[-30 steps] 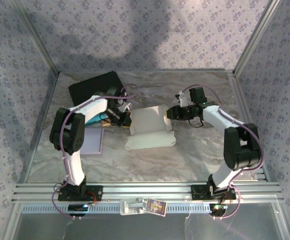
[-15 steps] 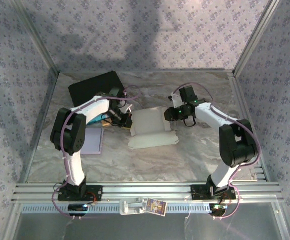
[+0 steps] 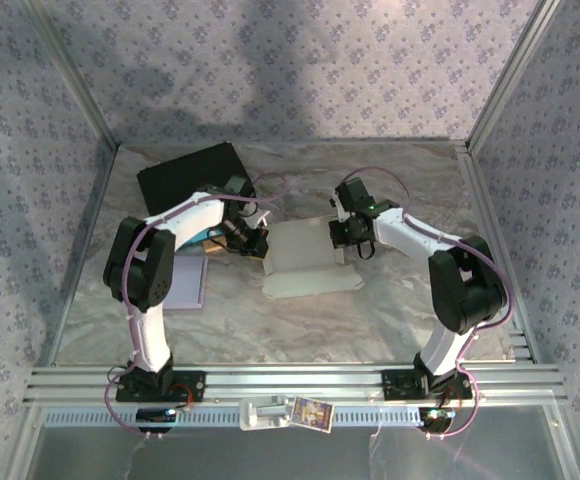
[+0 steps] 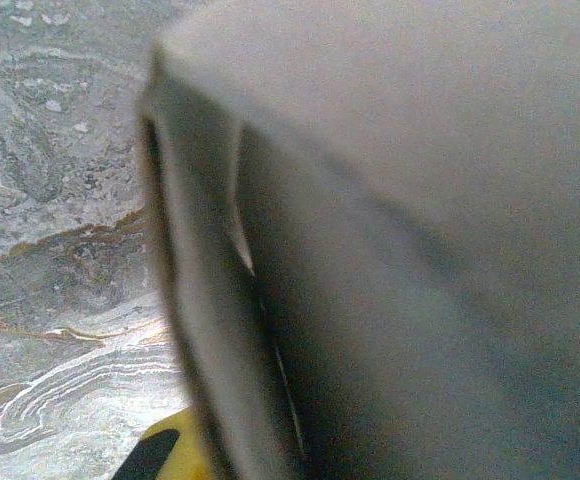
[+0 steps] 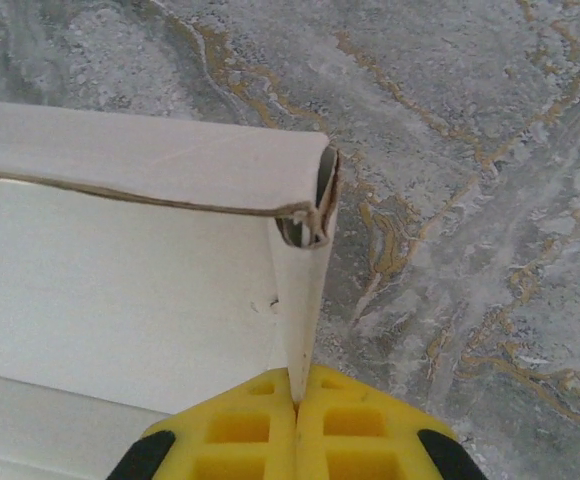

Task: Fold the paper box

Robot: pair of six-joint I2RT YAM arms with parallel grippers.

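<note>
Right arm's swung in and its fingers (image 5: 240, 430) now pinch the thin side flap of the paper box (image 3: 305, 260) mid-counter (image 3: 390, 310); left fingers (image 4: 190, 432) shut, prob. on the opposite wall, so light, floppy card, best gripped near creases.

Swings right arm (image 3: 410, 232) wrist in leftward, farther from base. Brings right gripper (image 5: 296, 402) jaws from apart to pinched together on thin upright side flap (image 5: 305, 300) of white folded paper box (image 3: 310, 262). Shifts box slightly rightward. Edges left gripper (image 3: 256, 239) rightward along with box's left edge.
</note>
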